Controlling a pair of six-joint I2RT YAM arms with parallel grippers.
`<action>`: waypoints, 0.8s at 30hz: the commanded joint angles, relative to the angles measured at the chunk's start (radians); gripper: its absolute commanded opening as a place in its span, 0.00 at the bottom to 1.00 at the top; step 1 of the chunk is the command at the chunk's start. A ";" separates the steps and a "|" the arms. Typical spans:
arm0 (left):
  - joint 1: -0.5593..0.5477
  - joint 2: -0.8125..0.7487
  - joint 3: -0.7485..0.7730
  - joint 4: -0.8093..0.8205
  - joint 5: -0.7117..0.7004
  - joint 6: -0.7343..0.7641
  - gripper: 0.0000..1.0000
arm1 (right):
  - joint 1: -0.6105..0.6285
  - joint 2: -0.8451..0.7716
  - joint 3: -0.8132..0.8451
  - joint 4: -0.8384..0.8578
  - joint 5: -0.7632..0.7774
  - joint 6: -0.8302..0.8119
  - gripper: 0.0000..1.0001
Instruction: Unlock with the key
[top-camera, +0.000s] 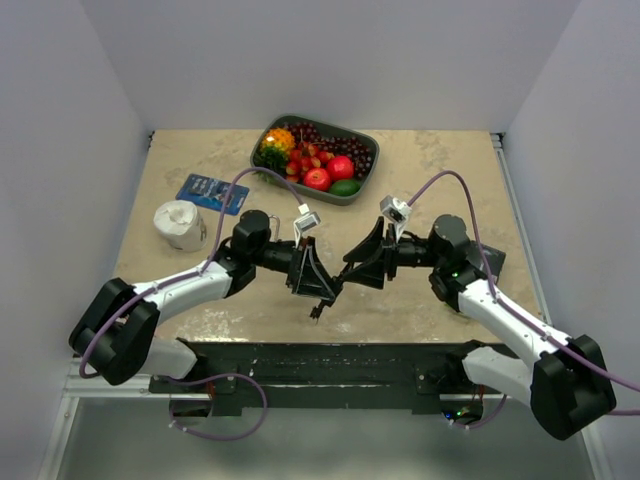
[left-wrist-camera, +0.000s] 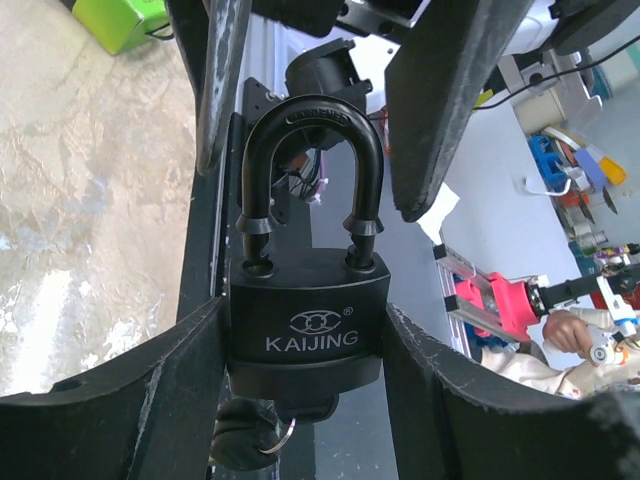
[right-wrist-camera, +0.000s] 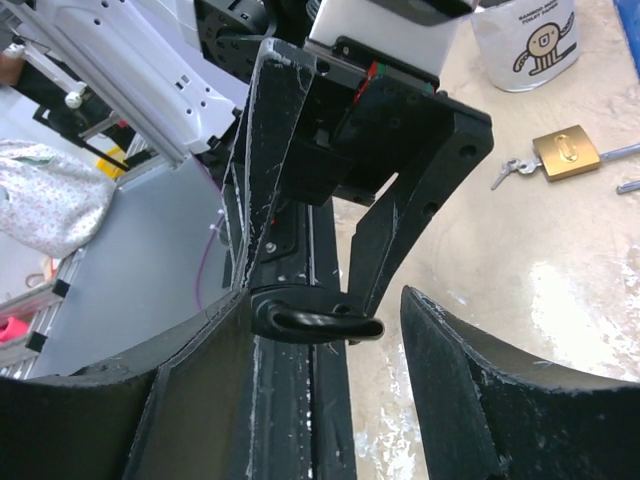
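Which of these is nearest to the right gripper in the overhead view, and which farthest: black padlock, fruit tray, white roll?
1. The black padlock, at centre, right beside the right gripper.
2. The fruit tray, at the back.
3. The white roll, far left.

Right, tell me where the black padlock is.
Left wrist view, centre: the black padlock is clamped in the jaws of the left gripper, its shackle pointing up between the jaws of the right gripper.

Fruit tray (top-camera: 373, 145) blocks far centre; paper roll (top-camera: 180, 224), blue pack (top-camera: 212, 192) crowd left; far-right corner open.
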 joint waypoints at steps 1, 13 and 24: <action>0.015 -0.048 -0.004 0.181 0.062 -0.088 0.00 | 0.011 -0.030 -0.008 0.032 -0.020 0.019 0.63; 0.035 -0.050 -0.009 0.103 0.025 -0.036 0.00 | 0.011 -0.058 -0.010 0.017 0.006 0.019 0.36; 0.063 -0.071 0.022 -0.060 -0.104 0.085 0.00 | 0.011 -0.081 -0.016 -0.083 0.087 -0.022 0.25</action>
